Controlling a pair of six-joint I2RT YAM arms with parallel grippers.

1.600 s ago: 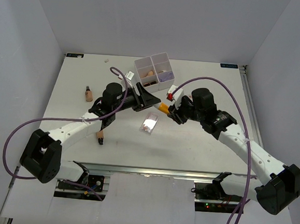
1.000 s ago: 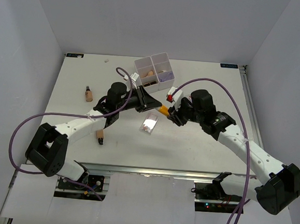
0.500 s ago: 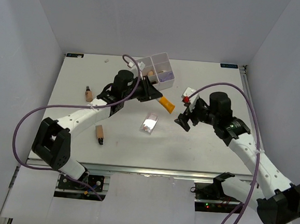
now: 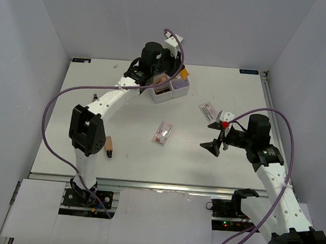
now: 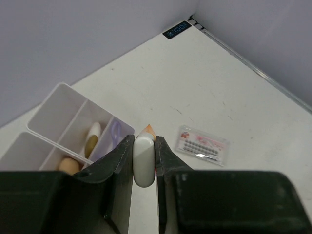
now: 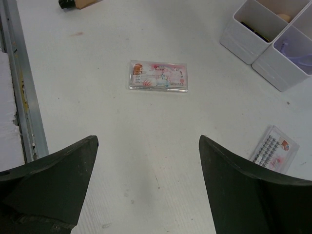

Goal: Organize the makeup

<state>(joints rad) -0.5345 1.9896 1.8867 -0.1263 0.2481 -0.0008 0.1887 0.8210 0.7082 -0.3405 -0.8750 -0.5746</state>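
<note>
You have a white table (image 4: pixel 238 94) with a metal rail (image 4: pixel 268 96) along its right edge, and five things lie directly on it. At the far middle stands the white four-compartment box (image 4: pixel 162 95). Near the centre you see the clear pink palette (image 4: pixel 163 133), lying flat — well apart from the box. To the right of the box lies the white-red packet (image 4: pixel 207 111), also flat. Near the front left, a tan bottle with dark cap (image 4: pixel 109 146) lies on its side; another lies farther back.

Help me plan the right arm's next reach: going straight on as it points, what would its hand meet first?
Likely the bare table well beyond the clear pink palette, which the open right hand would pass above. Depth is unclear, so it might touch something else first.
</note>
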